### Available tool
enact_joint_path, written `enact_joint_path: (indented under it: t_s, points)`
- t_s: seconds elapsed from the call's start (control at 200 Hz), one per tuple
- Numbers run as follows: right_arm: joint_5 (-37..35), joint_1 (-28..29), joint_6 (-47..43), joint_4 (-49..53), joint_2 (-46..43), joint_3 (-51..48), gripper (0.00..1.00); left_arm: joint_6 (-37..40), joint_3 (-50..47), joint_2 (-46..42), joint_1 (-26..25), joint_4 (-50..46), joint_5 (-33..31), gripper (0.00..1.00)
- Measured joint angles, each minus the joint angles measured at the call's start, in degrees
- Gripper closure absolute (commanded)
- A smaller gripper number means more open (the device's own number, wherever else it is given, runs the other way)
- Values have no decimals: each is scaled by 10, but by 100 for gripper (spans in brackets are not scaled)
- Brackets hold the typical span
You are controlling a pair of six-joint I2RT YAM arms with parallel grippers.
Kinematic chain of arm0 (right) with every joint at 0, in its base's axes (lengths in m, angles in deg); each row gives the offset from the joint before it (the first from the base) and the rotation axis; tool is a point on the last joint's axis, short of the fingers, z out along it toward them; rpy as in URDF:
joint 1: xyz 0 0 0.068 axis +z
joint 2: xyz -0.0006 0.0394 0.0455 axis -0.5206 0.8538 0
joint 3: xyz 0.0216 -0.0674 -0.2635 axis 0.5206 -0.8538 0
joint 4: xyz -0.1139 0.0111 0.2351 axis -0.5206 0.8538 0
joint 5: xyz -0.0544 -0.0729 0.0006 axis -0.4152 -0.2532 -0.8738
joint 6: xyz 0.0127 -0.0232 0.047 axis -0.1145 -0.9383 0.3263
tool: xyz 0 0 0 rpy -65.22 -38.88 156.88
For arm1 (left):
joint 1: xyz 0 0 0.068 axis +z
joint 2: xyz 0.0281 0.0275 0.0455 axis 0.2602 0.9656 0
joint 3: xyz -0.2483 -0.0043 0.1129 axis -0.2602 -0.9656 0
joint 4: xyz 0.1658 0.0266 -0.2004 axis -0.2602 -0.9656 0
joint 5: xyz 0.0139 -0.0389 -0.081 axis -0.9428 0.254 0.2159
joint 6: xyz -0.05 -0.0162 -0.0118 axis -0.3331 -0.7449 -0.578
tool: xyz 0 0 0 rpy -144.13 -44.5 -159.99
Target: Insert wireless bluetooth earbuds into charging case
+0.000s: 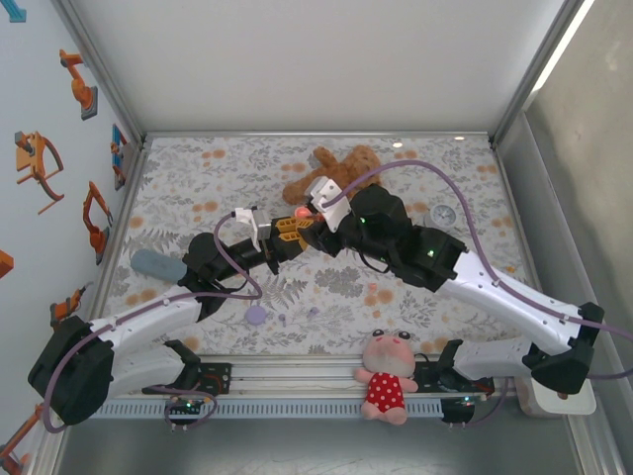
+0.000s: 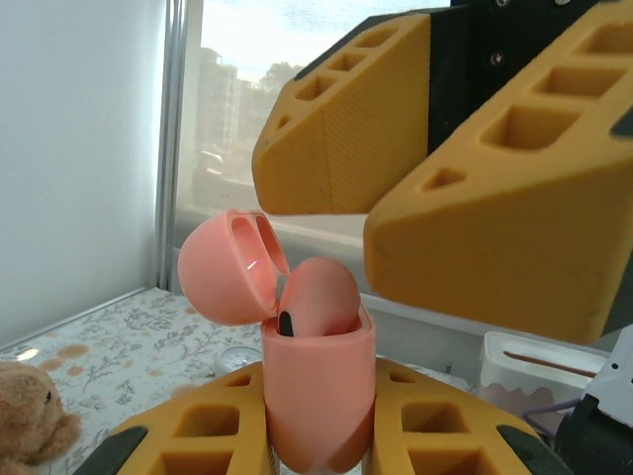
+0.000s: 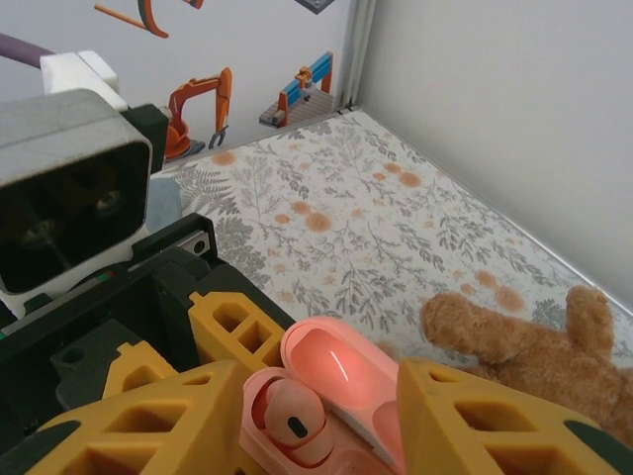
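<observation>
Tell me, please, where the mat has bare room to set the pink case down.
The mat is bare in the far left corner, left of the brown teddy bear, and in the far right corner, beyond the round dial. The centre is crowded: the left claw and right claw meet at the pink case, and the lilac case lies by the left arm.

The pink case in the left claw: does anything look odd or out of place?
The pink earbud stands high above the rim of the open pink case, so it seems not fully pushed in. The left claw holds the case upright, and the right claw hangs open just above it. Nothing looks damaged or spilled.
</observation>
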Motion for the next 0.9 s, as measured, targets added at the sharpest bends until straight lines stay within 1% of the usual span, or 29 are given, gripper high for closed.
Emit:
enact_joint_path:
  t_s: [0.29, 0.426, 0.481, 0.636, 0.901]
  points:
    - [-18, 0, 35, 0, -21, 31, 30, 0, 0, -2, 0, 0, 0, 86]
    - [-30, -1, 51, 3, -28, 39, 18, 0, 0, -7, 0, 0, 0, 86]
    - [-34, -5, 63, 8, -29, 39, 15, 0, 0, -10, 0, 0, 0, 86]
    - [-35, -38, 98, 34, -34, 39, 12, 0, -3, -23, 0, 0, -1, 86]
    - [10, -139, 176, 92, -59, 38, 12, 1, -13, -43, 0, -7, -2, 86]
